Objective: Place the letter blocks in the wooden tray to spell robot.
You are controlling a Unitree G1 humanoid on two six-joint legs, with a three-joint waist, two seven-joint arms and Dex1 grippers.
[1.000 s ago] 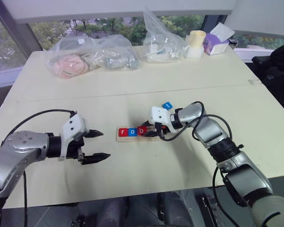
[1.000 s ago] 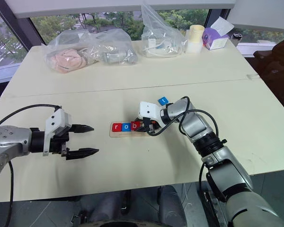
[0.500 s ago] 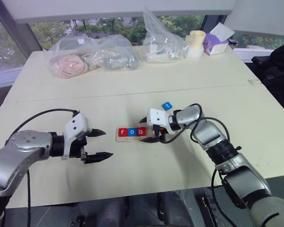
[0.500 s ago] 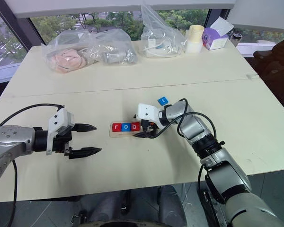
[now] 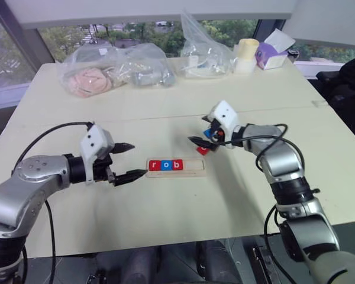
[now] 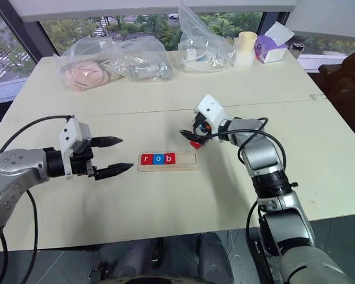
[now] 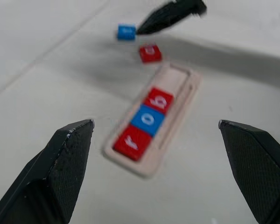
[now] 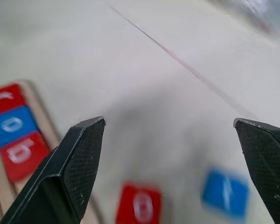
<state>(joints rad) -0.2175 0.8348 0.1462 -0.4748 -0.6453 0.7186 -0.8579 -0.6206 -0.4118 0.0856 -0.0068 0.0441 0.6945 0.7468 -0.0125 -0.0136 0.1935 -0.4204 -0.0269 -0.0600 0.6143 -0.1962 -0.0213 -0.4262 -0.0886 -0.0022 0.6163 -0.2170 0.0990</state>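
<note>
So the wooden tray point(image 5: 175, 167) sits mid-desk point(image 5: 165, 112) with three letter blocks in its slot: red r point(image 5: 154, 165), blue o point(image 5: 165, 165), red b point(image 5: 176, 165), filling the end nearer the left hand; the other end is bare wood.

From the head views the right hand point(image 5: 202, 140) hangs over the desk just past the tray's bare end and mostly covers the loose tiles, you only catch slivers of the red o block point(image 5: 202, 151) and the blue t block. The right wrist view clears that up: red o block and blue t block point(image 8: 225, 193) lie flat on the desk beside each other, apart, between its wide-spread fingers, which hold nothing. The left wrist view shows both loose tiles too, beyond the tray, with a black fingertip point(image 7: 170, 14) right by the blue one.

Left hand point(image 5: 129, 161) hovers just beside the tray's r end, spread wide, empty.

Far edge of the desk: three clear plastic bags point(image 5: 115, 69), a cream cup stack point(image 5: 245, 55), a purple tissue box point(image 5: 270, 52).
</note>
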